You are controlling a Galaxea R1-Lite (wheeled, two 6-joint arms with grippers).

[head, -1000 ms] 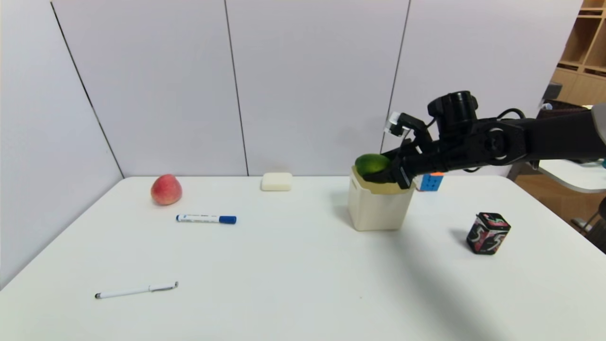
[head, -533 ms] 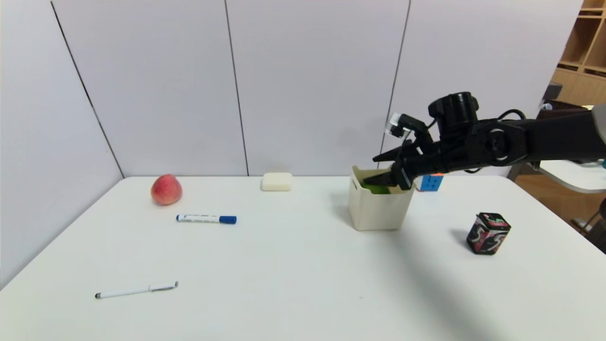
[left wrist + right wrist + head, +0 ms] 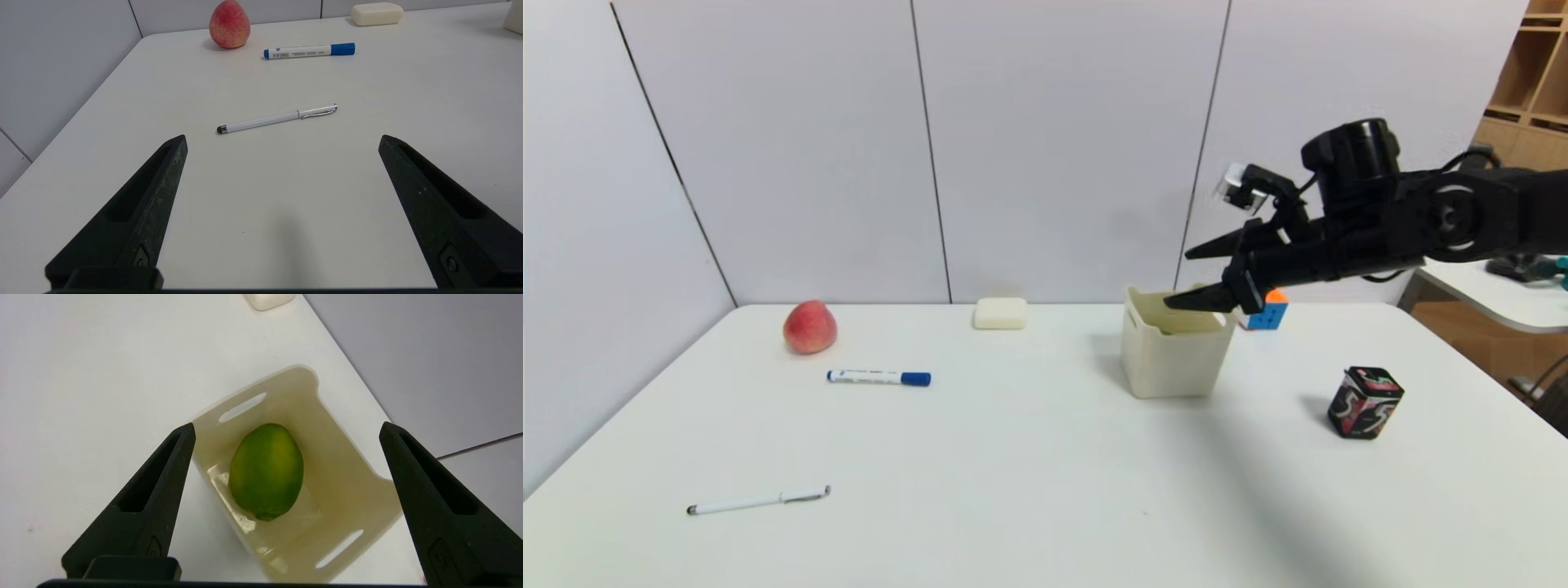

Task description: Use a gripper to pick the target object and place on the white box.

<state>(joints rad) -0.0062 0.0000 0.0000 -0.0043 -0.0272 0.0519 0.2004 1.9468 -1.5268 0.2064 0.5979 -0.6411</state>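
Head camera overlooks the whole table [image 3: 1029,457]; right wrist camera peers closely down into the white box [image 3: 347,465], seen by both

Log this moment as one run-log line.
phase: release done | green citrus: inside white box | right gripper: open, above box | left gripper: open, idle

White table [image 3: 1013,490] filled most of the view, butted against pale grey wall panels [image 3: 1062,147] with thin dark seams. Left panel angled in along the table edge. Far right: wooden shelving [image 3: 1531,90], a second white tabletop [image 3: 1494,302], a strip of wood floor [image 3: 1462,331]. Light was soft and even.
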